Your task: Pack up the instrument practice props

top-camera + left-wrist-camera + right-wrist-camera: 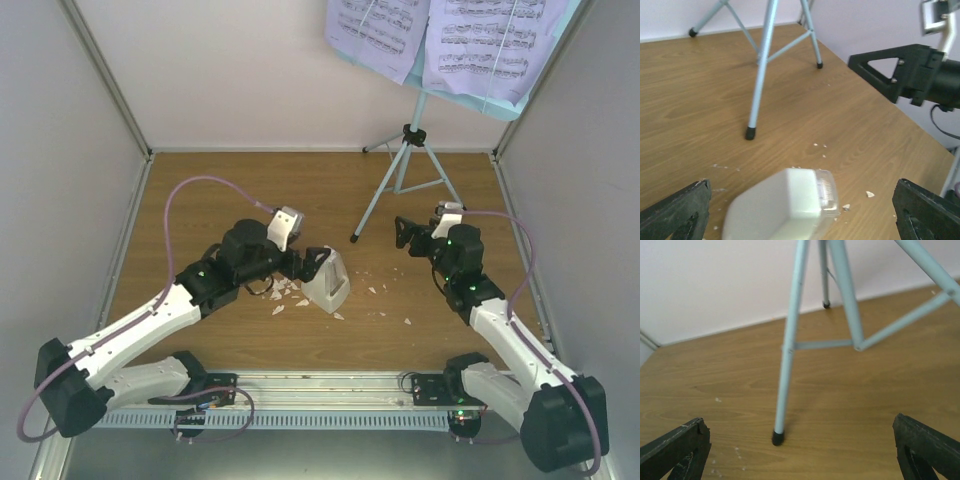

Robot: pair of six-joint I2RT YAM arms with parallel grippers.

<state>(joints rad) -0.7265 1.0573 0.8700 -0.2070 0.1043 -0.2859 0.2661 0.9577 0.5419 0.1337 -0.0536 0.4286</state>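
I had the left arm's fingers [675,212] spread wide to either side of the small white pyramid-shaped metronome [785,205], touching neither flank and holding nothing. The metronome sat on the wooden desk [300,180] among scattered white crumbs [285,295], near the centre.

I judged grasping it to be the step in hand. I would centre its tapered body between the fingers and settle low, towards the broad end. Then I would close slowly, since a pinch high on a pyramid tends to squeeze it out.

The right arm's fingers [675,450] were equally wide and empty. They faced the light-blue tripod music stand [790,350], whose near foot stood ahead between them.

Only the top view showed the pale lavender sheet-music pages [480,40], up on the stand at the back right. Only the left wrist view showed the gaps beside the metronome; from above, the arm hid them. I could not tell whether the metronome stood upright or tipped.
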